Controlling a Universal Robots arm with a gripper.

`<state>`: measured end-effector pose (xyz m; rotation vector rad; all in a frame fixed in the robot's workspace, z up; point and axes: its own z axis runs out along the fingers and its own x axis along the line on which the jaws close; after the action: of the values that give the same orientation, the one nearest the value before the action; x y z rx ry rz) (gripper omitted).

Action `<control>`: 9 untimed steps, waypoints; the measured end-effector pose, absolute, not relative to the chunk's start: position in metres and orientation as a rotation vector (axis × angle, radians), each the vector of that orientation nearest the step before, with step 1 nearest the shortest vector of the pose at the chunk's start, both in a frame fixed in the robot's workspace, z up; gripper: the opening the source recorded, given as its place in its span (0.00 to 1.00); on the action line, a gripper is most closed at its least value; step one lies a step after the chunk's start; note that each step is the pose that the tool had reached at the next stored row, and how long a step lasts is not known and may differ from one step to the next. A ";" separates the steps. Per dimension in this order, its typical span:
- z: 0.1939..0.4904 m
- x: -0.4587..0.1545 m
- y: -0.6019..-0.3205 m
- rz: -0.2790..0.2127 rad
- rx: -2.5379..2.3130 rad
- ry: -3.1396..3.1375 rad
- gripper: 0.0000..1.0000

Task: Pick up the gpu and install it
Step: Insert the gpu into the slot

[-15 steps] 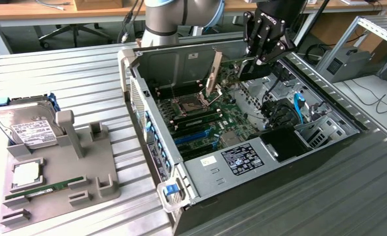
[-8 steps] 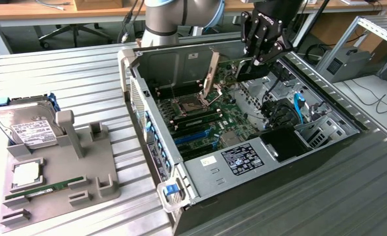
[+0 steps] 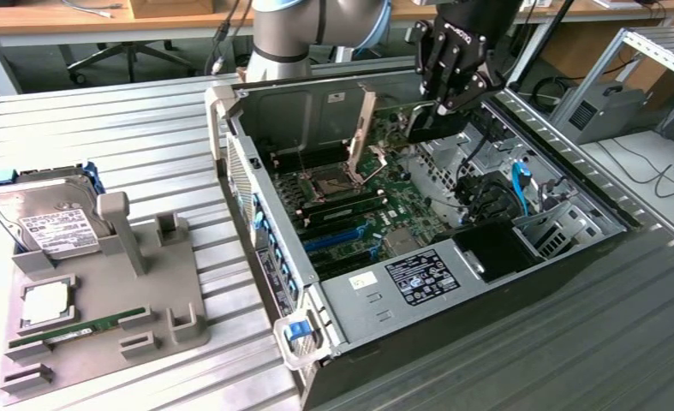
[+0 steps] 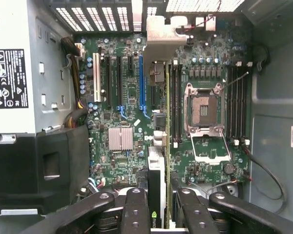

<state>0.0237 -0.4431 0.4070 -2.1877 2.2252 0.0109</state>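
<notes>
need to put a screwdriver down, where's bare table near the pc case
Bare slatted table between the grey tray and the computer case, widest toward the desks. Crowded: the tray itself and inside the case, where the gripper holds the gpu.

green nvidia logo [image 4: 155, 218] on the gpu [image 4: 156, 180]; power supply label [image 4: 8, 78] unreadable.

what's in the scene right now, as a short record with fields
gripper: black gripper, shut on the card
held: thin flat black gpu card with a silvery metal bracket
position: above the green motherboard inside the open grey metal computer case, not yet in a slot
exterior view's left: flat grey holder tray carrying a silver boxy hard drive with a white label and a narrow green memory stick
</notes>
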 end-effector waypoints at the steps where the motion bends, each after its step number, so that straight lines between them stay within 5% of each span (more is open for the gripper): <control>1: 0.407 0.021 -0.443 0.011 -2.188 2.225 0.27; 9: 0.407 0.005 -0.443 0.010 -2.188 2.225 0.27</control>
<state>0.0052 -0.4431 0.4070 -2.1876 2.2249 0.0105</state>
